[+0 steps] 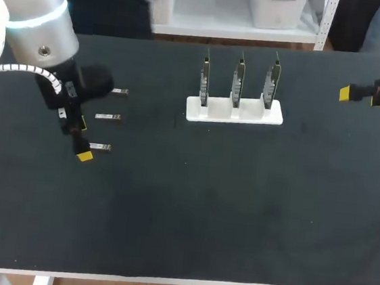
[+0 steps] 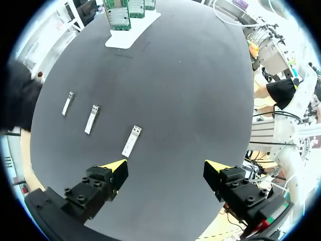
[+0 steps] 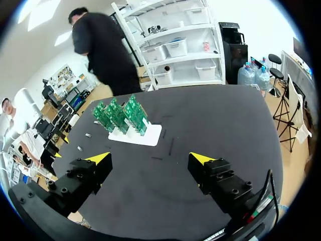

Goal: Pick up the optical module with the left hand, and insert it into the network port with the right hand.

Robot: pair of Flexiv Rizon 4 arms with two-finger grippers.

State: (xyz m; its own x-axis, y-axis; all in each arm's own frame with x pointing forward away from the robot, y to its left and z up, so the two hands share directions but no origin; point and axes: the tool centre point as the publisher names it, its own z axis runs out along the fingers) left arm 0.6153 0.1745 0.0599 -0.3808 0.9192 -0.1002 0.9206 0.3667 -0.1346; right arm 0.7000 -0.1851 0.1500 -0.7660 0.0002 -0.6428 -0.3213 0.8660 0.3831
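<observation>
Broadly, the black worktop (image 1: 237,209) carries things only in its far half. The left arm (image 1: 32,24) comes in over the far left corner, and the left gripper (image 1: 80,141) hangs low over the worktop near the left edge, fingers spread wide with nothing between them (image 2: 166,165). The right gripper (image 1: 363,96) hovers by the right edge toward the far corner, also spread and holding nothing (image 3: 149,158), well apart from everything else.

Near the middle of the far edge stands a white holder (image 1: 213,112) with three slots, each holding one green circuit board (image 1: 238,79) upright on edge. Well apart from it, toward the left edge, three optical modules lie flat in a row running from far to near (image 1: 119,91) (image 1: 108,116). The nearest module (image 1: 100,147) lies just ahead of the left gripper's finger (image 2: 131,141), close but not touching it.
</observation>
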